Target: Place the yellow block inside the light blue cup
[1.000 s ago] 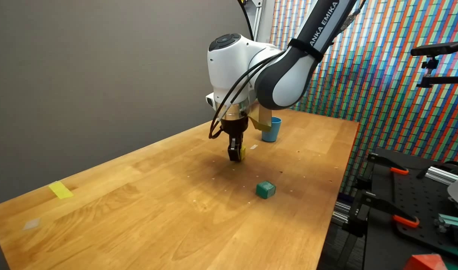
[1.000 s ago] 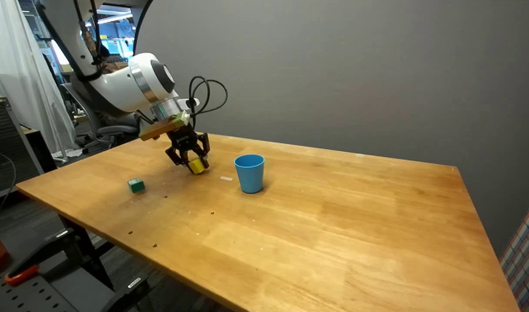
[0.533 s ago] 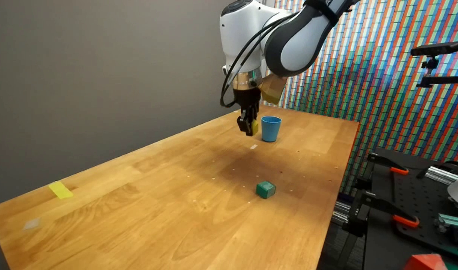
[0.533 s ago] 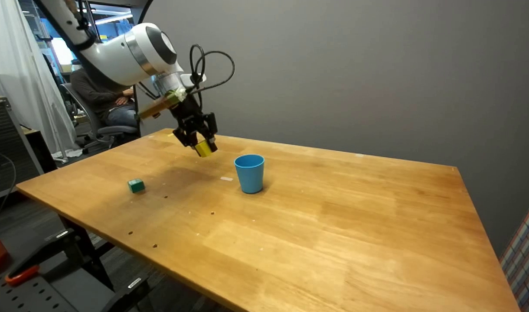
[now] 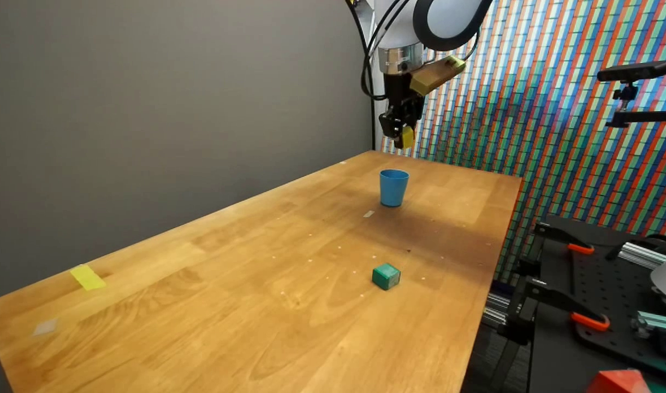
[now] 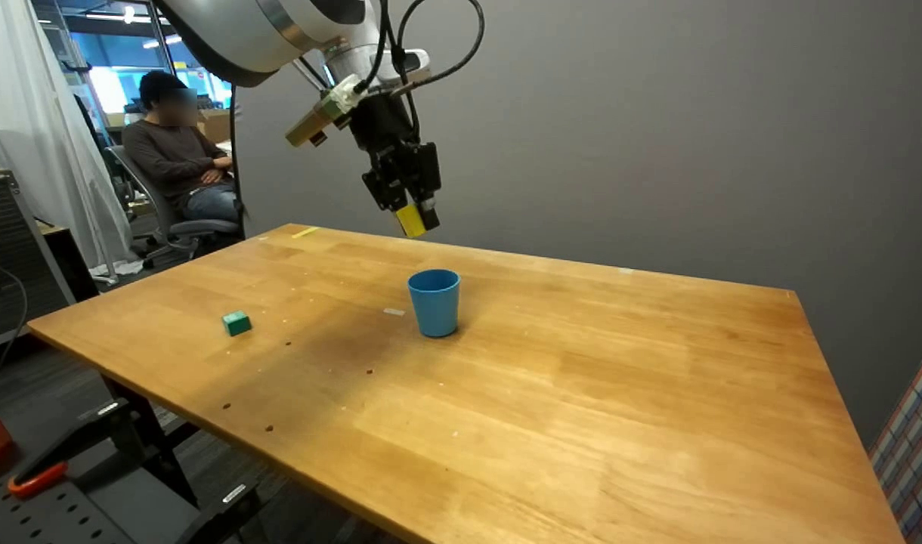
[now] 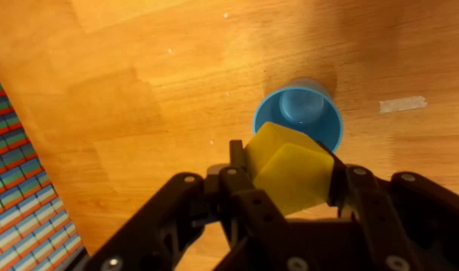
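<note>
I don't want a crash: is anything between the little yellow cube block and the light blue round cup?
Nothing visible is. The black robot hand grips the yellow cube block higher than the light blue round cup; the green cube sits away from both.

A lab: robot arm [image 6: 234, 30], clamps [image 5: 562, 301], perforated plate [image 5: 611, 286]

Wrist view: block [image 7: 295, 177] is hiding part of the cup [image 7: 303, 107], gripper [image 7: 284, 156] is covering block sides. Top edge is cutting off the arm [image 5: 454, 22] in both exterior views. In an exterior view, person [image 6: 170, 155] is showing a blurred face. White specks [image 7: 225, 15] are looking too small to identify.
</note>
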Controlling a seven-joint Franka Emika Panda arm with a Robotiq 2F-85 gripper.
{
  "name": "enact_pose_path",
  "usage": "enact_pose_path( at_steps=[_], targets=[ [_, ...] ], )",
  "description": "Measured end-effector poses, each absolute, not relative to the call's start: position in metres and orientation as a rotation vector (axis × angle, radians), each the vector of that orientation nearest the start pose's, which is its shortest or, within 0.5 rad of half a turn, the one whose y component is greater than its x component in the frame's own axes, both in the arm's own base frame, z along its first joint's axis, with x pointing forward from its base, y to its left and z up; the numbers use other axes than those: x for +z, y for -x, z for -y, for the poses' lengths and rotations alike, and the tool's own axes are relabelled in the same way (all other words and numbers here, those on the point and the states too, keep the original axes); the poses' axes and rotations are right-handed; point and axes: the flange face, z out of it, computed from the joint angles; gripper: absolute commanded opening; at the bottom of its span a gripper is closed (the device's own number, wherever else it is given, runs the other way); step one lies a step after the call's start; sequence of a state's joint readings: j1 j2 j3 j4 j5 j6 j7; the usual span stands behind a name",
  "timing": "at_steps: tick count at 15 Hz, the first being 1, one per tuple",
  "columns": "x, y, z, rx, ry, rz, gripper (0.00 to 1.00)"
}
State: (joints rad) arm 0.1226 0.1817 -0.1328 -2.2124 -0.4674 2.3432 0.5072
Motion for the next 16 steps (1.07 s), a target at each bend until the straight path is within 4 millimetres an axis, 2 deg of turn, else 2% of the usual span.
enact_pose_path(
  at_steps=[3,10,11,12,16],
  targets=[
    [0.281,-0.542,0.027,-0.025,3.417,-0.416,0.21],
    [0.222,-0.553,0.015,-0.057,3.378,-0.364,0.21],
    [0.216,-0.555,0.017,-0.064,3.376,-0.365,0.71],
    [0.212,-0.558,0.019,-0.068,3.376,-0.368,0.72],
    [0.207,-0.566,0.025,-0.107,3.369,-0.378,0.97]
  ],
)
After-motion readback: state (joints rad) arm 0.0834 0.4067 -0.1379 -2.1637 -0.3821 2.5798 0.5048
